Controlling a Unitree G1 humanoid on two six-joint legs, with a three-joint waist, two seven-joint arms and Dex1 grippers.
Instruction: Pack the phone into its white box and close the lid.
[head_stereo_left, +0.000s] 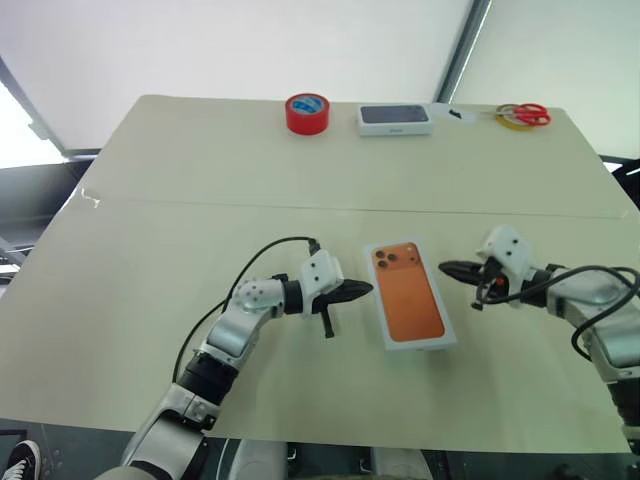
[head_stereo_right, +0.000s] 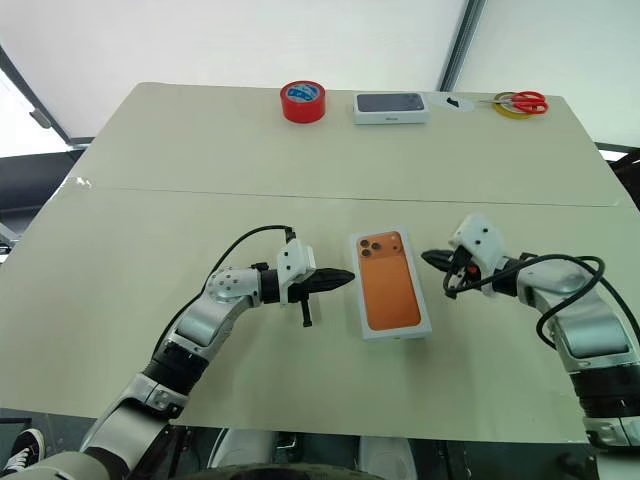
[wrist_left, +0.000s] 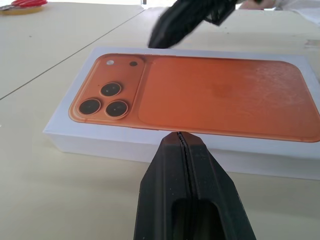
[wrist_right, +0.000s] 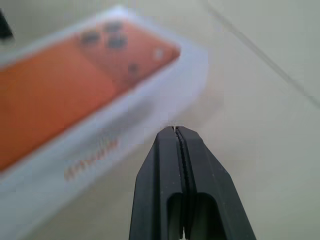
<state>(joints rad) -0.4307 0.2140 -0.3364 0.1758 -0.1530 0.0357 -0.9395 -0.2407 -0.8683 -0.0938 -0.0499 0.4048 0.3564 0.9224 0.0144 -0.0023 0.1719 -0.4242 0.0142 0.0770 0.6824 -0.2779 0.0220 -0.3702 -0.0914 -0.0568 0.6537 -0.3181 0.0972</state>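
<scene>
The white box (head_stereo_left: 412, 300) lies flat at the middle of the table with the lid (wrist_left: 200, 95) sitting on it. The lid's top face carries an orange phone picture with dark lenses. The phone itself is hidden. My left gripper (head_stereo_left: 365, 290) is shut and empty. It points level at the box's left long side, a short gap away, and its tip (wrist_left: 179, 137) is just short of the box wall. My right gripper (head_stereo_left: 447, 268) is also shut and empty. It hovers a little off the box's right side, near the lens end, pointing at it.
At the table's far edge stand a red tape roll (head_stereo_left: 307, 113), a small white box with a dark top (head_stereo_left: 395, 119), and red-handled scissors on a yellow ring (head_stereo_left: 523, 116). A seam (head_stereo_left: 200, 205) crosses the table behind the box.
</scene>
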